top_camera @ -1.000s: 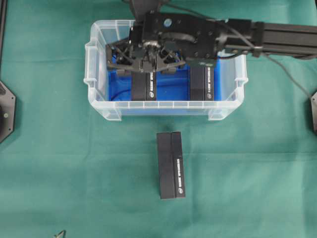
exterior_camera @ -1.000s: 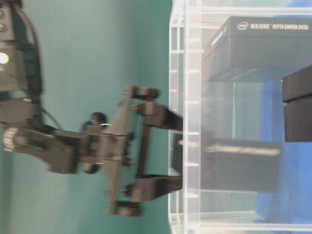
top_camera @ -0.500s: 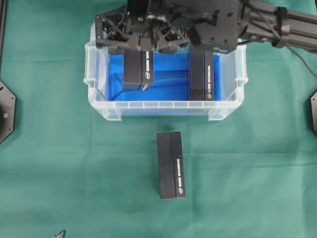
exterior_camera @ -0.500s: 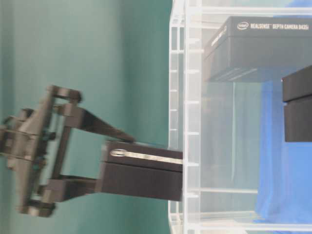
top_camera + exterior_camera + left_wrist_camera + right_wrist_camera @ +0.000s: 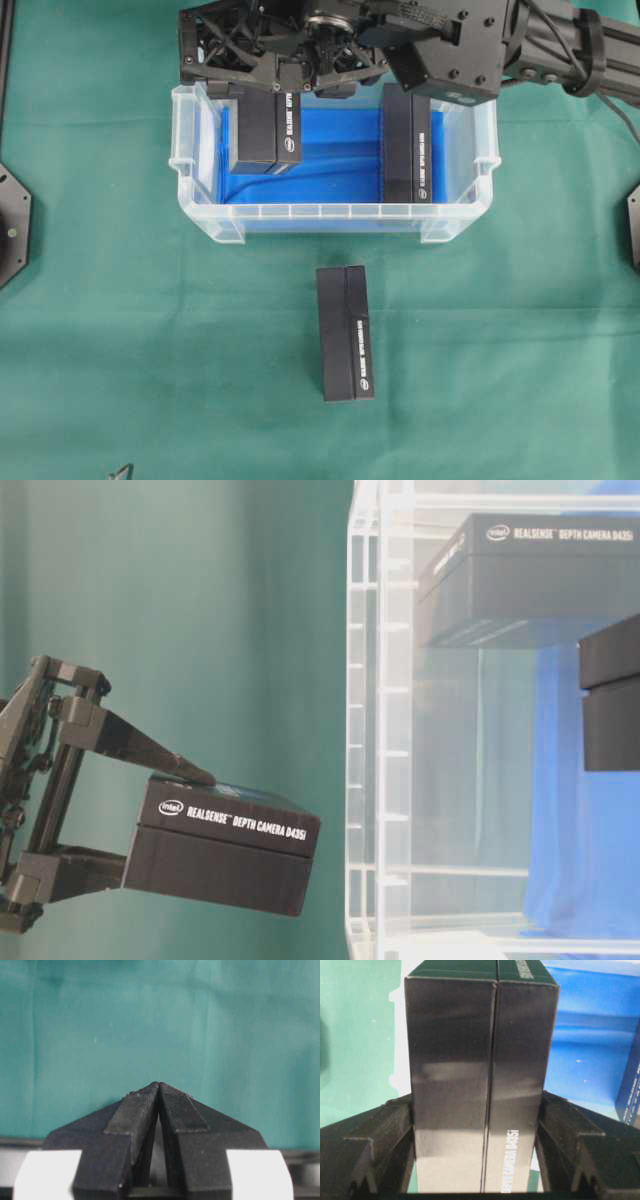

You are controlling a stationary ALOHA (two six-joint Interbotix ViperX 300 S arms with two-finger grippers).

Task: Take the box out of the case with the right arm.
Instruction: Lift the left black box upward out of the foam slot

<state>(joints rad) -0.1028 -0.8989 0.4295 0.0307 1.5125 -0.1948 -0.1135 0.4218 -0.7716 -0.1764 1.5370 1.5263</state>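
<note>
My right gripper [image 5: 268, 92] is shut on one end of a black box [image 5: 265, 135] and holds it raised over the left half of the clear case [image 5: 330, 213]. In the table-level view this box [image 5: 225, 845] hangs free of the case wall [image 5: 380, 730], slightly tilted, in the right gripper [image 5: 165, 825]. The right wrist view shows the box [image 5: 480, 1075] pinched between both fingers [image 5: 385, 1130], with the blue lining [image 5: 590, 1050] beyond. My left gripper [image 5: 158, 1085] is shut and empty over the green cloth.
A second black box [image 5: 407, 145] lies in the right half of the case. A third black box [image 5: 345, 333] lies on the green cloth in front of the case. An arm base [image 5: 12, 225] sits at the left edge.
My right gripper has lifted the box up and clear of the case, drifting a little to the left. The other boxes and the case have not moved; the left gripper has moved a little sideways.
</note>
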